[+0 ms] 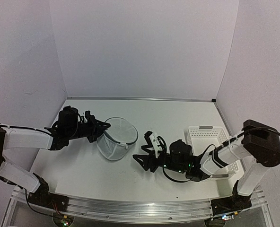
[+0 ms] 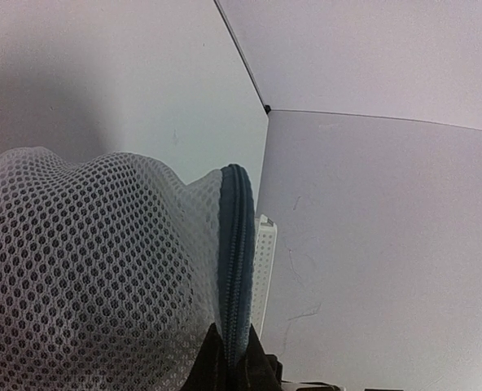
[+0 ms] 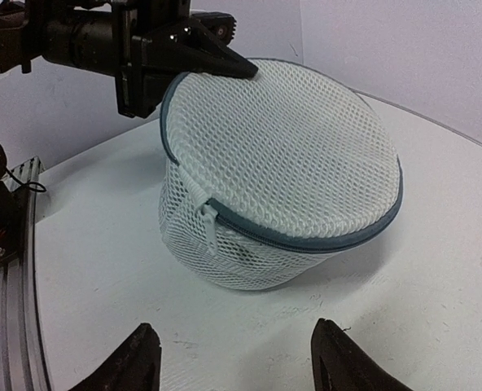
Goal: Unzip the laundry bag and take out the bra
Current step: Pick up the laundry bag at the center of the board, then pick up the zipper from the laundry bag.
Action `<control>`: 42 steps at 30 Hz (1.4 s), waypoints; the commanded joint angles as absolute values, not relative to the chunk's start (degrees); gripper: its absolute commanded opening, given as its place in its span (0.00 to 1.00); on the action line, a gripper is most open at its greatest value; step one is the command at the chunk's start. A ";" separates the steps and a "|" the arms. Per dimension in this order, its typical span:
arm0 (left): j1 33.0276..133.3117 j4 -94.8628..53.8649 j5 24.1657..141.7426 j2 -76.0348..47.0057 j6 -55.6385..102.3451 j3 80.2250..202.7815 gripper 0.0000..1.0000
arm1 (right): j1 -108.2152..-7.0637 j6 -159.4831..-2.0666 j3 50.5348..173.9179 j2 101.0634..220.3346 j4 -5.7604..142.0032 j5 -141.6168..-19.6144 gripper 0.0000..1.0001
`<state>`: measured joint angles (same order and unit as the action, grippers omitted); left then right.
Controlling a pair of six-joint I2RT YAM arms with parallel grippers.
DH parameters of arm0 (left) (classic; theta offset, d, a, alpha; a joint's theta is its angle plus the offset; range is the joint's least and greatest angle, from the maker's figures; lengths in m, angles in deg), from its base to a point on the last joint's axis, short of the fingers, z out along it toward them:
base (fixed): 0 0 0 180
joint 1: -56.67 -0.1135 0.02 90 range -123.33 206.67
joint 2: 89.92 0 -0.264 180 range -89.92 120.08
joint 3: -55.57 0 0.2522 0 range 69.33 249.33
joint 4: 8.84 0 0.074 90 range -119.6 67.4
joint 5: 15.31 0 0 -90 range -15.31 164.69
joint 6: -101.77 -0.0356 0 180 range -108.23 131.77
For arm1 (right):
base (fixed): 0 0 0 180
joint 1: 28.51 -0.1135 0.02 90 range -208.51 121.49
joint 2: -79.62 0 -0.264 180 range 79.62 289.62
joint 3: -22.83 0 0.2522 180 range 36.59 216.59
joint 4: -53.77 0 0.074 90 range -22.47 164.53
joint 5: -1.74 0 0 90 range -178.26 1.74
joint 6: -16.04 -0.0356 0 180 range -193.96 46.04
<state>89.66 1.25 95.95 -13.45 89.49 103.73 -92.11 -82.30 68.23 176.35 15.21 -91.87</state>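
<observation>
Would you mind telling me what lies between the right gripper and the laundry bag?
Only bare table separates the right gripper from the bag, as the right wrist view shows.

No readable text, labels, brands, numbers or signs on anything in view

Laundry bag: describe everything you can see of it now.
The laundry bag is a squat white mesh cylinder with a grey-blue zipper round its lid rim. It looks zipped shut, with its white pull hanging at the front. It sits on the table, lid tilted. The left pincer pinches its left rim; the right pincer hovers open, apart.
</observation>
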 commanded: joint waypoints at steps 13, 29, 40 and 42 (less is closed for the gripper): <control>90.55 13.60 96.91 -10.38 92.71 102.22 0.00 | -92.65 -85.65 76.68 187.65 3.65 -91.48 0.57; 90.51 14.14 97.84 -9.77 92.90 102.03 0.00 | -92.59 -87.62 80.30 191.41 2.62 -89.82 0.38; 90.51 14.37 97.98 -9.51 92.64 101.60 0.00 | -92.60 -87.92 80.30 191.12 2.58 -90.23 0.17; 90.51 14.32 97.98 -9.41 92.51 101.34 0.00 | -92.61 -88.03 79.98 190.87 2.57 -90.14 0.13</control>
